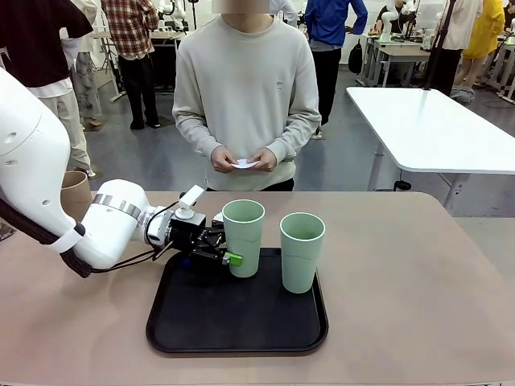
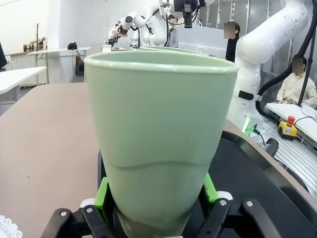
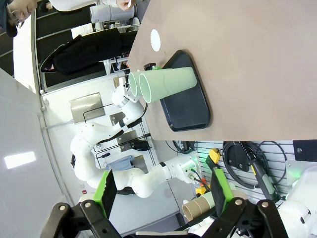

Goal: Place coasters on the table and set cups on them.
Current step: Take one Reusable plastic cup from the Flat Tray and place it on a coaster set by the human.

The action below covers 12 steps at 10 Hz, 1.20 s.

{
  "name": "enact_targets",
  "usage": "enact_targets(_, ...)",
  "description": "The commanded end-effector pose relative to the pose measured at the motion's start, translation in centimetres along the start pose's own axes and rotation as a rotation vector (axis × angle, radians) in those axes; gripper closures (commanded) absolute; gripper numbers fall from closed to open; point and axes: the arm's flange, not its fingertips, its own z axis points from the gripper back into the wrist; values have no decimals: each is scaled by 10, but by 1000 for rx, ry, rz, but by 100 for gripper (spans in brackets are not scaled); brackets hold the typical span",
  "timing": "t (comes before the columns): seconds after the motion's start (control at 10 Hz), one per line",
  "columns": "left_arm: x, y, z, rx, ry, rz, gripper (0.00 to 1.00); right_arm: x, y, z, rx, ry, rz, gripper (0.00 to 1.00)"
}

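Note:
My left gripper (image 1: 233, 256) is shut on the lower part of a pale mint green cup (image 1: 243, 235), which stands upright at the back middle of the black tray (image 1: 241, 330). Seen from the left wrist, that cup (image 2: 158, 129) looms close, with a green pad (image 2: 102, 194) pressed on each side. A second mint cup (image 1: 302, 251) stands on the tray to its right. One lacy white coaster (image 3: 155, 40) lies on the tan table (image 1: 418, 273) beyond the tray. The person holds another coaster (image 1: 244, 164) in both hands. My right gripper (image 3: 163, 191) hangs open and empty, high above the table.
A tan-brown cup (image 1: 75, 193) stands behind my left arm at the table's far left. The person stands at the far edge. A white table (image 1: 434, 129) sits at the back right. The tan table's right half is bare.

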Motion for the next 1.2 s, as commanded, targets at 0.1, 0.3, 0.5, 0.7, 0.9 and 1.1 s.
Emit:
enact_targets(0.1, 4, -4, 1, -14, 5, -49, 76, -1, -1, 0, 12, 2, 8, 0)
enact_targets(0.3, 11, -3, 5, 26, 40, -27, 100, -1, -1, 0, 12, 2, 8, 0)
enact_targets(0.5, 29, -9, 7, 32, 73, 2, 77, -1, -1, 0, 12, 2, 8, 0)
enact_targets(0.7, 73, -13, 9, 51, 86, 18, 77, -1, -1, 0, 12, 2, 8, 0)
enact_targets(0.9, 113, -11, 14, 69, 83, -1, 77, -1, -1, 0, 12, 2, 8, 0)
enact_targets(1.1, 135, -3, 21, 98, 79, 13, 77, -1, -1, 0, 12, 2, 8, 0)
